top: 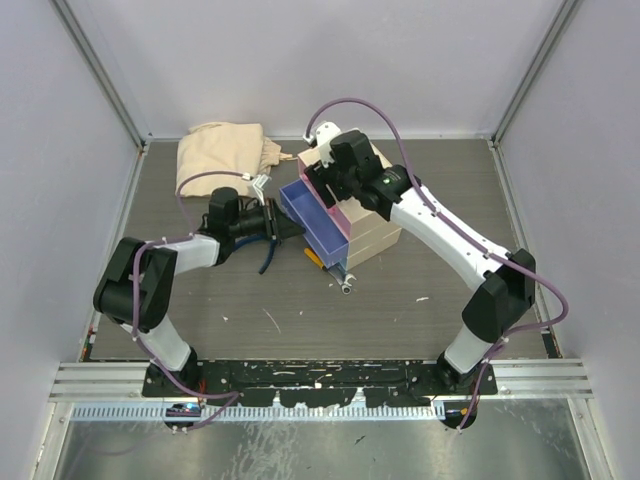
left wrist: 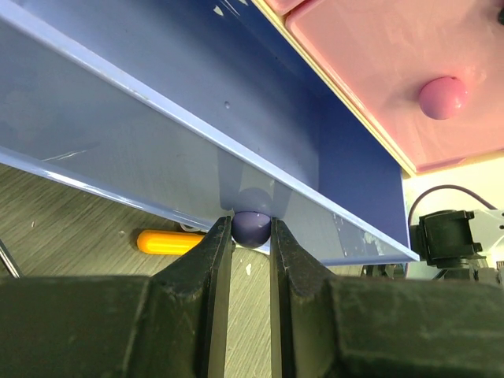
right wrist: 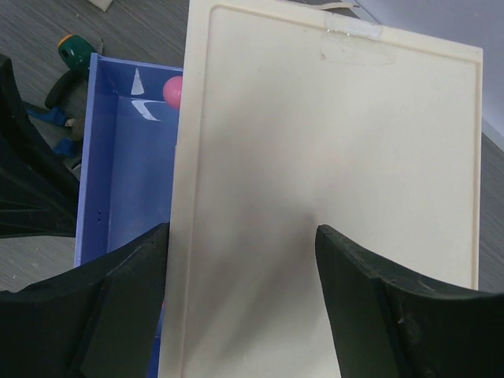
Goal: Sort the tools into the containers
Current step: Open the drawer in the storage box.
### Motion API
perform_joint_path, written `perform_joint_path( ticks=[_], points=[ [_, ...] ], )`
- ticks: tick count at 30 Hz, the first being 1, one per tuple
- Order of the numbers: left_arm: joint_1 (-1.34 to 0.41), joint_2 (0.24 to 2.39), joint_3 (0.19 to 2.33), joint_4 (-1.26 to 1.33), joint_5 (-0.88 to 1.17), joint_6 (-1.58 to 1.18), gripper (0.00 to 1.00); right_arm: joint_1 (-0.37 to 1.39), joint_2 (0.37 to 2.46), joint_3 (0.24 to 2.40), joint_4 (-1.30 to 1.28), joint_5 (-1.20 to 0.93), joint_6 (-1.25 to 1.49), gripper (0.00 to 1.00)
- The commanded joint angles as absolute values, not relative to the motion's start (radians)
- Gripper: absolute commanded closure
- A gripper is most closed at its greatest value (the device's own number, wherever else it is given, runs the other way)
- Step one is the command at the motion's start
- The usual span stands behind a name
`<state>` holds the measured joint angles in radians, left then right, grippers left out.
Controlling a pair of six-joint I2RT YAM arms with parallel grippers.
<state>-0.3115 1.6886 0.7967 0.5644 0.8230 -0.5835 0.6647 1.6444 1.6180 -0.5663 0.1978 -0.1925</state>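
Left gripper (left wrist: 251, 240): clenched on the blue knob (left wrist: 251, 228), with one finger pressed to each side of it.
Blue knob: mounted on the front wall of the blue drawer (left wrist: 157, 142).
Blue drawer: stands drawn out of the cream chest (top: 378, 238), toward the left arm.
Pink drawer (left wrist: 370, 63): next to the blue drawer in the chest and carries a pink knob (left wrist: 442, 97).
Right gripper (right wrist: 242, 236): released, grasping nothing, with its jaws spread wide over the chest's top panel.
Orange-handled screwdriver (left wrist: 165, 241): lies on the table (top: 450, 200), below the blue drawer's front.
Green-handled screwdriver (right wrist: 73, 49): on the table, beside the blue drawer.
Blue-handled pliers (top: 268, 262): on the table, just beside the left gripper.
Beige cloth (top: 225, 150): bunched at the table's far edge, near the chest.
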Motion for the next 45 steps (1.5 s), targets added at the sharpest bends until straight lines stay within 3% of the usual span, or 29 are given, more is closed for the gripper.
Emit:
perform_joint_path(
  ticks=[1,8,35,41,45],
  points=[
    [-0.293,1.636,0.76,0.556,0.833,-0.555,0.91,0.669,1.648,1.672,-0.566,0.287,-0.205,0.24],
    [-0.294,1.583,0.723,0.538,0.824,-0.547,0.91,0.661,1.67,1.699,-0.585,0.356,-0.184,0.27],
    [-0.233,1.353,0.562,0.34,0.718,-0.411,0.91,0.611,1.719,1.728,-0.62,0.3,-0.161,0.28],
    [-0.228,1.35,0.561,0.338,0.714,-0.418,0.87,0.612,1.73,1.733,-0.625,0.277,-0.159,0.28],
    [-0.226,1.345,0.56,0.355,0.722,-0.437,0.78,0.612,1.73,1.728,-0.627,0.258,-0.16,0.28]
  ],
)
